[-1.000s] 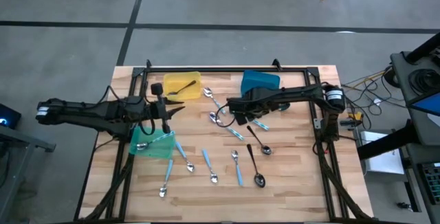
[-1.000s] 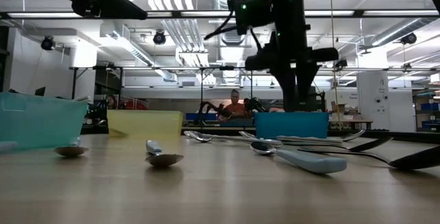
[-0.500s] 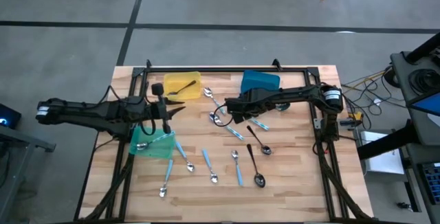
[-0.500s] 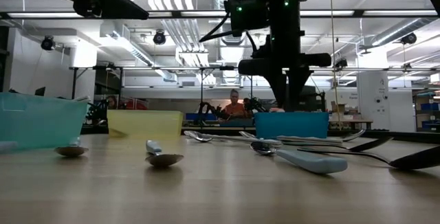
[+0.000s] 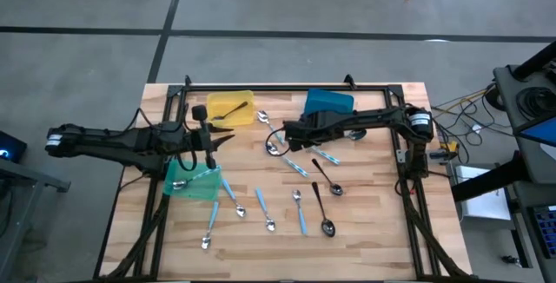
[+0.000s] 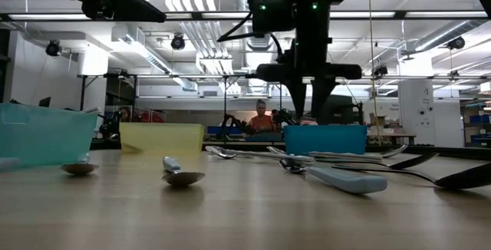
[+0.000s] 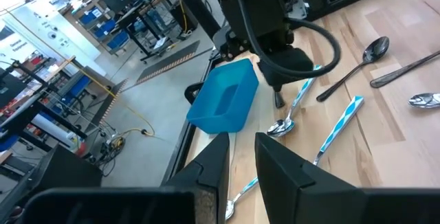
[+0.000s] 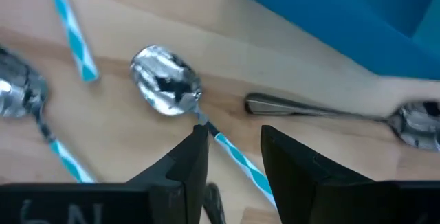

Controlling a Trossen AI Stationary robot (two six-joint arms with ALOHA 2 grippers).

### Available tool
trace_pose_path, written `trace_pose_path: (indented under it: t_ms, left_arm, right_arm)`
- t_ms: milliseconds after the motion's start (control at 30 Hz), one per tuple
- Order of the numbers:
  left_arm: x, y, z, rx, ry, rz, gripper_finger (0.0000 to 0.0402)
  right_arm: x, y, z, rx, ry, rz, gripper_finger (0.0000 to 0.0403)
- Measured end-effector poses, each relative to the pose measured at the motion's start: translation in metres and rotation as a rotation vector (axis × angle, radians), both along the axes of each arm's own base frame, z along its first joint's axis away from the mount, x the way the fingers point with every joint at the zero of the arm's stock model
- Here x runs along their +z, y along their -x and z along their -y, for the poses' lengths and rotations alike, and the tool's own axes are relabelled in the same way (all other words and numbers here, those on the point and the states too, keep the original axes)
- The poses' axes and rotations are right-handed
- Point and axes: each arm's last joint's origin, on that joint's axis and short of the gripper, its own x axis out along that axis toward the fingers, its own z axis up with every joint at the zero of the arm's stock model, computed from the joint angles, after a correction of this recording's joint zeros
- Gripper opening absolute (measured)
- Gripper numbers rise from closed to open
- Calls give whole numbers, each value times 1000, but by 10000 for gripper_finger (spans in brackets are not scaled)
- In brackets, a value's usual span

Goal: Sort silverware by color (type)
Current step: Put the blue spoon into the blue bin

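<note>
The blue-handled spoon [image 8: 165, 90] lies on the table [image 5: 373, 222] near the blue bin [image 5: 328, 103], right under the right gripper [image 8: 232, 157], whose fingers hang spread and empty. Left gripper [image 7: 240, 159] hovers narrowly parted by the yellow bin [image 5: 229, 109].
</note>
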Motion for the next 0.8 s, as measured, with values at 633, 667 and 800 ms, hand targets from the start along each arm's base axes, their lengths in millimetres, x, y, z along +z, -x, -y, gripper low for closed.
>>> trace_pose_path:
  t_ms: [633,667,800]
  left_arm:
    - [0,0,0,-2,-9,-3,52]
    - [0,0,0,-2,-9,-3,52]
    - [0,0,0,-2,-9,-4,52]
  right_arm:
    - [-33,25,21,-150,-12,-106,123]
    - [-34,26,20,-155,-12,-110,123]
    - [-37,27,19,-153,-19,-112,123]
